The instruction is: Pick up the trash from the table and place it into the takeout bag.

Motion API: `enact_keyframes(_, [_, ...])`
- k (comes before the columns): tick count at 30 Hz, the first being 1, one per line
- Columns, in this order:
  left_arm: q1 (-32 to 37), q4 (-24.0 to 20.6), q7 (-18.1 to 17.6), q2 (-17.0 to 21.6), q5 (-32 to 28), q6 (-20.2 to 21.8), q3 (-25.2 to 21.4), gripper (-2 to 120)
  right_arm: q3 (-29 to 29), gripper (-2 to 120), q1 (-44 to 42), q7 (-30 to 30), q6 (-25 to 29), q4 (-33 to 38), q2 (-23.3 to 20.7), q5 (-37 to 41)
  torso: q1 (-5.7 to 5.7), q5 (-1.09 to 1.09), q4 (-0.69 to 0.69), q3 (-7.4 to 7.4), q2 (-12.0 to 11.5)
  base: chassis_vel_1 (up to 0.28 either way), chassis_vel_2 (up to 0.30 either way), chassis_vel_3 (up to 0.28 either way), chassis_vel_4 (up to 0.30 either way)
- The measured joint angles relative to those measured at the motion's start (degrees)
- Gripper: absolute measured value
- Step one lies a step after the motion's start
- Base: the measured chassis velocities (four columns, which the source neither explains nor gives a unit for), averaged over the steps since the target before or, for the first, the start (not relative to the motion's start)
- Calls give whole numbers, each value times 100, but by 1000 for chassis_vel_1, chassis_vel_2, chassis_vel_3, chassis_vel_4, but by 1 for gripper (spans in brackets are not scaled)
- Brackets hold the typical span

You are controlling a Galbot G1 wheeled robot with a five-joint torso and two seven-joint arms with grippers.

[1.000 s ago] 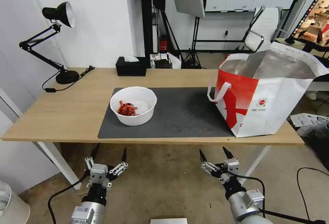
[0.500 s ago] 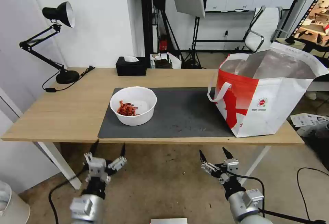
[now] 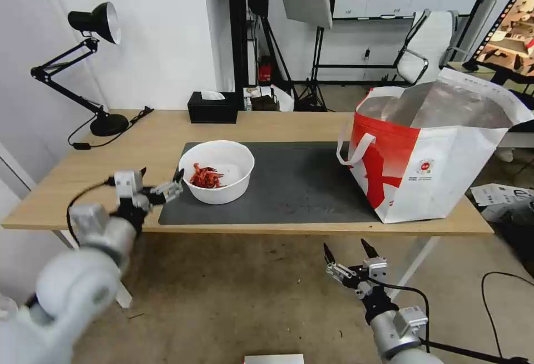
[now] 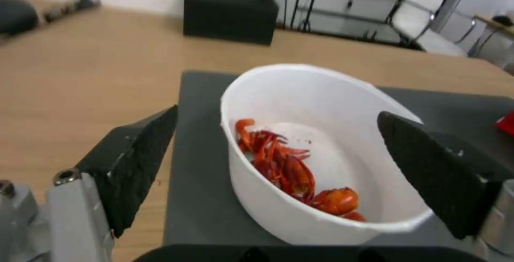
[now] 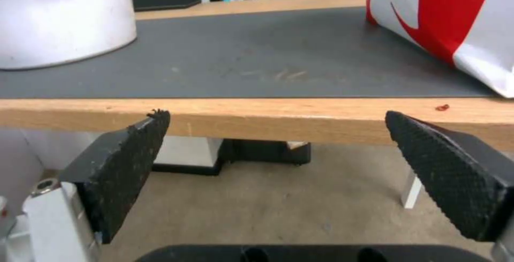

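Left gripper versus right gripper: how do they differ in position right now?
The left gripper is raised over the table, beside the white bowl of red shells; the right gripper is in front of the table's front edge, at about table-top height. In its wrist view, the left gripper's fingers frame the bowl; the right gripper's fingers frame the table edge. Both are open and hold nothing.

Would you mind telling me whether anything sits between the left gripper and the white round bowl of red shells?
Nothing visible does. The left gripper, fingers open, hovers over the dark grey mat's edge just left of the white round bowl with red shells, with bare mat between them. The right gripper is in front of the table edge, at about table-top height.
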Motion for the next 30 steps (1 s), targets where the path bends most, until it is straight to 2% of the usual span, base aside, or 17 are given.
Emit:
enact_keyframes(1, [0,0,0,0,0,0,0,100,0,100,0,0,0,0,0,0,0,0,0,0,0,0,0,0,0])
enact_keyframes(5, [-890,587,-111,114,-1053,863,444,100,0,100,2,0,0,2,-1,2,0,0,0,0,0,0,0,0,0])
enact_keyframes(7, [-973,652,-111,112,-1130,935,500,100,0,100,2,0,0,2,-1,2,0,0,0,0,0,0,0,0,0])
enact_keyframes(8, [-1147,820,-128,108,-1239,1038,651,100,0,100,2,-1,1,3,-1,3,-1,0,0,0,0,0,0,0,0])
enact_keyframes(13, [-1625,1240,-144,105,-1435,1076,1069,100,0,100,2,-2,1,4,-1,4,0,0,1,-1,0,0,0,0,0])
enact_keyframes(18, [-1918,1454,-224,49,-1464,1075,1331,100,0,100,3,-3,2,5,-2,4,-1,1,0,-1,0,0,0,0,0])
enact_keyframes(21, [-2271,1862,-358,-62,-1524,1064,1705,100,0,100,3,-3,2,5,-2,4,-1,1,0,0,0,0,0,0,0])
enact_keyframes(30, [-2568,2230,-656,-283,-1819,1029,1979,100,0,100,3,-4,2,5,-2,5,-1,1,0,-1,0,0,0,0,0])
